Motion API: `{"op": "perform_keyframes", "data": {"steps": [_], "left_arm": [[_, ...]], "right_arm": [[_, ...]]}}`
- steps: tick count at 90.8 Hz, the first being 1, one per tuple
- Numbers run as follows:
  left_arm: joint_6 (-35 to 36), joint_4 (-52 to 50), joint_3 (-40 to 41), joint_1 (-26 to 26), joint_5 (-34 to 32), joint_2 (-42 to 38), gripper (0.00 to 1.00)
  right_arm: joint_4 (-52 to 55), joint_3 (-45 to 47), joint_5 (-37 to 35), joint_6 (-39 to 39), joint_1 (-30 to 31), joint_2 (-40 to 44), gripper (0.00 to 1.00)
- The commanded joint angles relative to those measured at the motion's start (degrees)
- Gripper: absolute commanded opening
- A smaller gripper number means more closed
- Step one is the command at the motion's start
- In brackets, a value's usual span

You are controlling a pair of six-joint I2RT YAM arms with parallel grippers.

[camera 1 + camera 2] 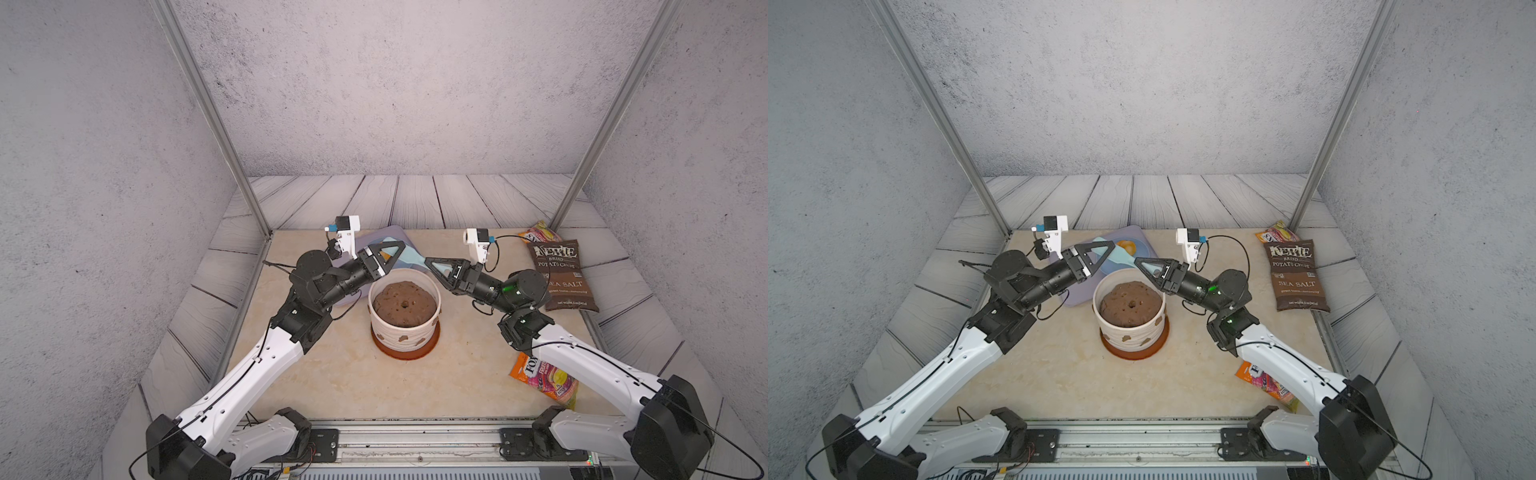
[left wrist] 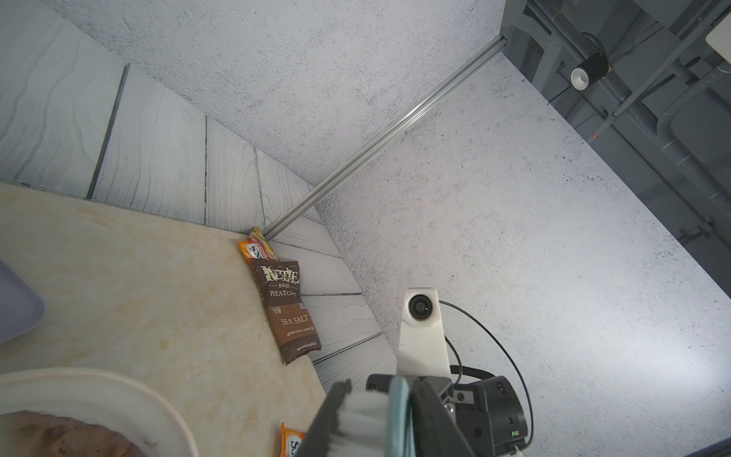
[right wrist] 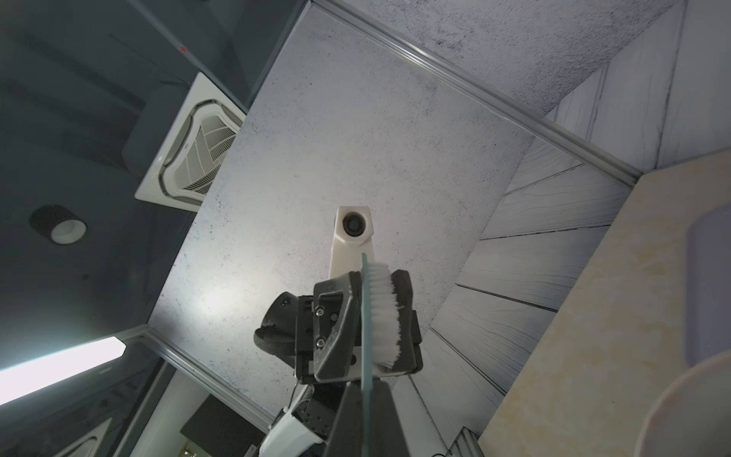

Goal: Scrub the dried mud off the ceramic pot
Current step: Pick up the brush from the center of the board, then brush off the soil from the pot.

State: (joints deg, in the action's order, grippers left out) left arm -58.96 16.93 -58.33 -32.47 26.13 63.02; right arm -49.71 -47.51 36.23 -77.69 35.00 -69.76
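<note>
The cream ribbed ceramic pot [image 1: 405, 328] [image 1: 1129, 328] stands mid-table on a rust-brown saucer [image 1: 405, 355], filled with a soil mound. Patches of dried mud [image 1: 402, 338] [image 1: 1124, 338] dot its near wall. High above the pot, both grippers meet on a pale-blue brush [image 1: 409, 255] [image 1: 1121, 253]. My left gripper [image 1: 402, 245] [image 2: 381, 395] has its jaws round the brush head, one finger on the white bristles [image 2: 362, 419], the other on the blue back. My right gripper [image 1: 429, 262] [image 3: 367, 389] is shut on the thin handle.
A lavender tray [image 1: 1142, 245] with a yellow item lies behind the pot on the left. A brown Kettle chip bag [image 1: 561, 274] and an orange snack packet [image 1: 540, 235] sit at the back right. Another packet [image 1: 544, 382] lies under the right arm. Walls enclose three sides.
</note>
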Motion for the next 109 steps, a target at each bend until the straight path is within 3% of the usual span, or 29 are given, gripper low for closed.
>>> {"op": "perform_keyframes", "data": {"steps": [1,7,17,31,44,53,73,87,109], "left_arm": [[1.32,-2.48,0.62,0.21,-1.03,-0.71,0.52],[2.44,-6.75,-0.04,0.21,-2.25,-1.3,0.66],[4.47,-19.77,-2.56,0.21,-7.3,-2.46,0.81],[4.12,-34.38,-4.13,0.21,-14.96,-4.97,0.87],[1.02,-46.26,-5.87,0.0,-18.22,-5.65,0.87],[-2.25,-54.77,-7.58,-1.03,-20.89,-4.18,0.83],[-10.2,-70.73,-16.63,-6.15,-25.16,4.84,0.77],[-16.55,-74.82,-19.59,-8.44,-24.99,11.01,0.72],[-21.5,-77.14,-21.65,-10.49,-23.97,18.16,0.66]], "right_arm": [[-0.38,-0.91,2.14,1.66,-0.47,0.68,0.0],[2.41,-0.77,2.37,3.81,-1.38,1.57,0.0],[9.72,-1.32,4.52,9.79,-3.49,3.17,0.0],[32.9,-4.71,6.95,27.73,-6.42,6.85,0.0],[55.83,-10.21,6.92,47.99,-7.05,9.19,0.0],[64.22,-11.97,8.03,56.23,-7.05,10.5,0.0],[70.4,-9.87,5.02,64.62,-5.63,15.13,0.0],[74.1,-7.27,-0.67,69.28,-1.23,18.66,0.0],[72.42,-0.76,-9.47,69.29,6.89,23.39,0.0]]}}
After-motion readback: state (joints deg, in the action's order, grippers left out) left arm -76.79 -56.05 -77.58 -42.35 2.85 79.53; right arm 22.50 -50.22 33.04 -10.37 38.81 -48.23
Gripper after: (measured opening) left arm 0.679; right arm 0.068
